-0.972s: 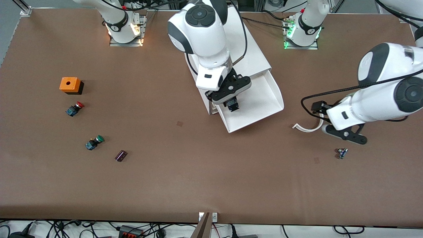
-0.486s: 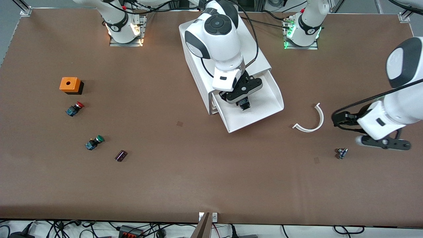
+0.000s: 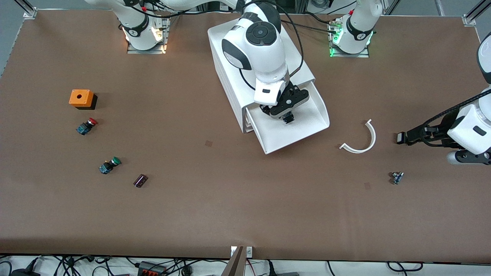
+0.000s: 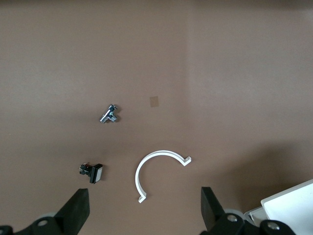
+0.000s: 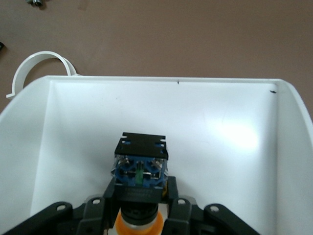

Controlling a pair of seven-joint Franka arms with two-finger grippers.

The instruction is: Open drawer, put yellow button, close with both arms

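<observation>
Since the earlier frames the right arm's hand (image 3: 287, 115) has travelled from the drawer's edge nearest the right arm's end to a place over the middle of the drawer (image 3: 312, 128), while the left arm's hand (image 3: 470, 158) has drawn away toward the left arm's end of the bench (image 3: 230, 199), uncovering the white curved strip (image 3: 360, 140).

The drawer, uppermost in the white cabinet (image 3: 230, 82), stands pulled out toward the front camera. The right hand is clamped on the yellow button (image 5: 141, 178), whose black and blue body points down into the drawer and whose yellow cap sits between the fingers (image 5: 172, 193); the button hangs above the drawer floor, and contact with it cannot be judged.

The left hand (image 4: 144, 215) hovers over bare bench near the curved strip (image 4: 156, 171), fingers (image 4: 78, 210) spread apart and holding nothing. A small metal part (image 3: 397, 177) lies nearer the front camera than the strip.

Toward the right arm's end lie an orange box (image 3: 81, 98), a red-capped button (image 3: 86, 126), a green-capped button (image 3: 109, 165) and a small dark component (image 3: 140, 180).
</observation>
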